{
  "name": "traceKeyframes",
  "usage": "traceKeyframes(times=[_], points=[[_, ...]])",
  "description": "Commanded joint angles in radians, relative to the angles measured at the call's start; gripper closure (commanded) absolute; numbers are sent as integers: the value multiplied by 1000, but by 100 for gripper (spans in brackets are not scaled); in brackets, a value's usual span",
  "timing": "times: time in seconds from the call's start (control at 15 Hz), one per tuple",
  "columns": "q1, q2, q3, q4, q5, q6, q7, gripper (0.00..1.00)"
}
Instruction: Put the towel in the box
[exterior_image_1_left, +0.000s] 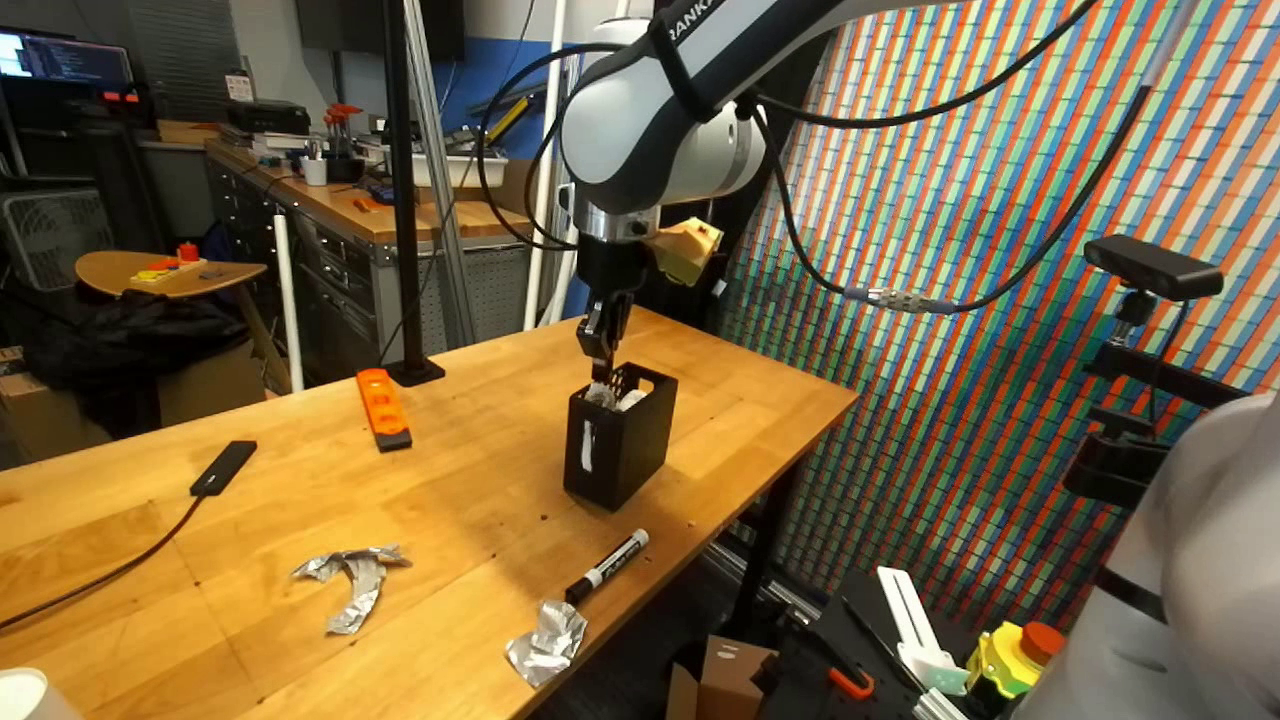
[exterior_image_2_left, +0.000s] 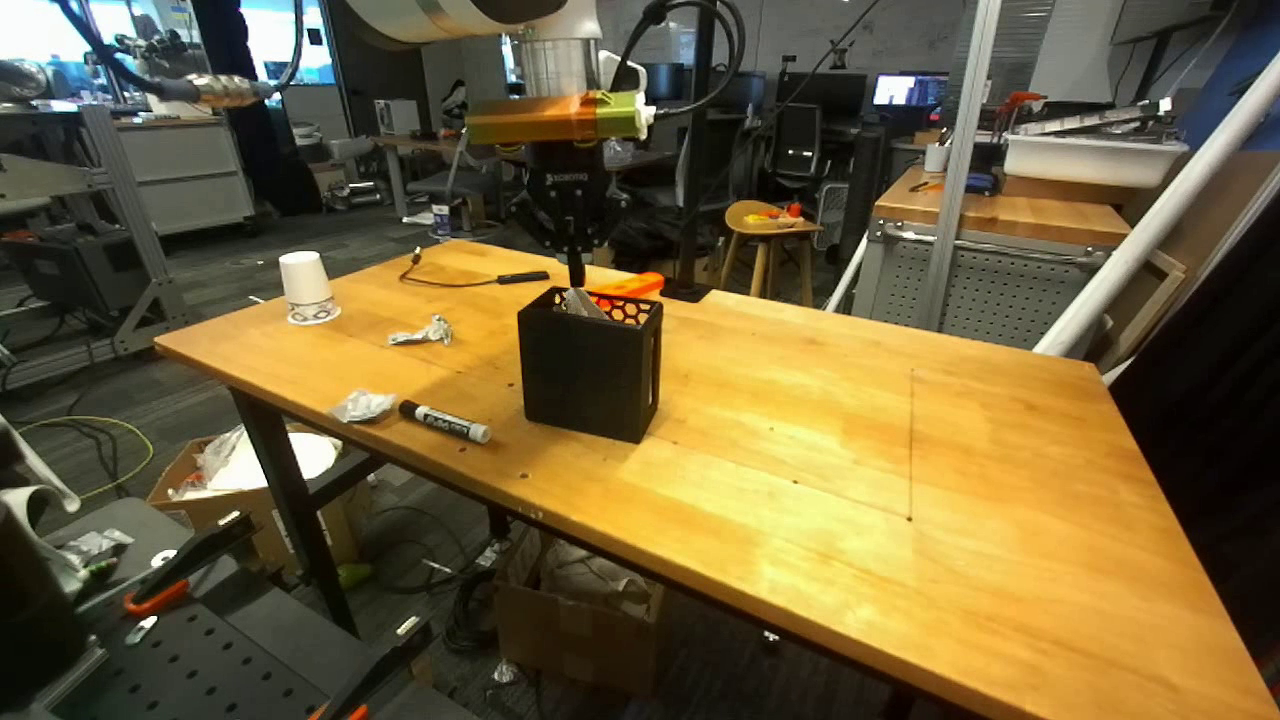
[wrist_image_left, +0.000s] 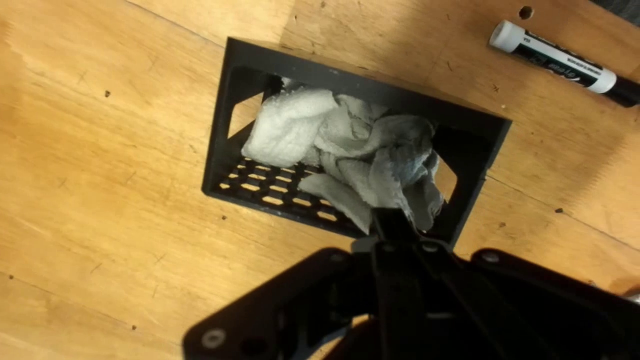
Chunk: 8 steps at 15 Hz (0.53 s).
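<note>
Looking into the box (wrist_image_left: 325, 76), only the wrist view shows the towel (wrist_image_left: 347, 142) bunched.

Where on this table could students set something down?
The widest bare patch of wooden table runs from the black box to the right end in an exterior view. A smaller one lies between the box and curled foil strip. Crowded: the edge with dry-erase marker and crumpled foil, and the box's mouth, white towel inside, gripper above.

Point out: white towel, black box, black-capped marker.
White towel (wrist_image_left: 350, 142): wrist view, on folds near its middle.
Black box (exterior_image_2_left: 580, 368): in an exterior view, on its broad solid wall.
Black-capped marker (wrist_image_left: 557, 61): wrist view, on the printed barrel.
</note>
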<state>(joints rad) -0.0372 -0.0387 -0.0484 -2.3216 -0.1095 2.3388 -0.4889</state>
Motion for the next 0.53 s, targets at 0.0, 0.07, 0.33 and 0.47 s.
traceKeyframes(times=[0.0, 0.07, 0.33, 0.47], points=[[7, -19, 6, -1, 1, -21, 19, 100], [6, -16, 6, -1, 3, -20, 18, 100], [1, -1, 0, 1, 11, -11, 17, 100], [-2, 9, -3, 1, 17, -8, 17, 100]])
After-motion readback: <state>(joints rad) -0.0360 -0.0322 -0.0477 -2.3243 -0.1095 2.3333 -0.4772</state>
